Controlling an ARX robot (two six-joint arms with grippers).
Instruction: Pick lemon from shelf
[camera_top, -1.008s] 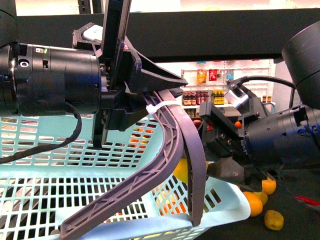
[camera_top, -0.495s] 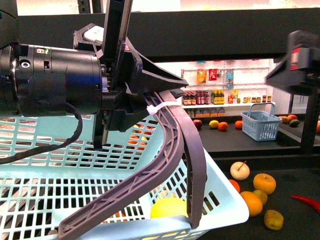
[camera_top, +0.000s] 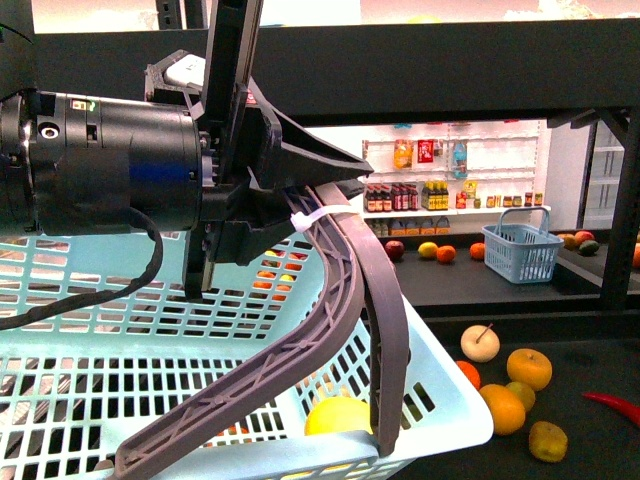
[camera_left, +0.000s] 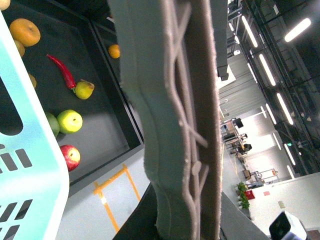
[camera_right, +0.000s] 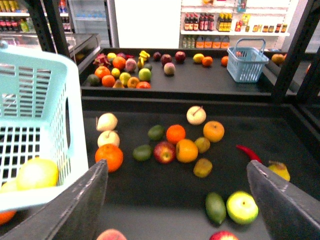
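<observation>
The lemon (camera_top: 338, 415) lies inside the pale blue basket (camera_top: 450, 395), low against its near wall; in the right wrist view the lemon (camera_right: 37, 173) shows through the basket's (camera_right: 75, 125) open top. My left gripper (camera_top: 310, 200) is shut on the grey basket handle (camera_top: 385, 320), which fills the left wrist view (camera_left: 175, 125). Above the dark deck of the shelf (camera_right: 150, 195) hangs my right gripper (camera_right: 185, 210), open and empty, to the right of the basket. The right arm is out of the front view.
Loose fruit covers the deck: oranges (camera_right: 186, 150), a cream fruit with a stem (camera_right: 196, 115), a green apple (camera_right: 242, 207) and a red chili (camera_right: 248, 152). A small blue basket (camera_right: 247, 62) sits on the far rack. Black uprights (camera_right: 295, 45) stand at the right.
Two seconds ago the right gripper was at the basket's rim with something yellow by its jaws. It has since drawn away out of the front view, and the lemon lies in the basket.
</observation>
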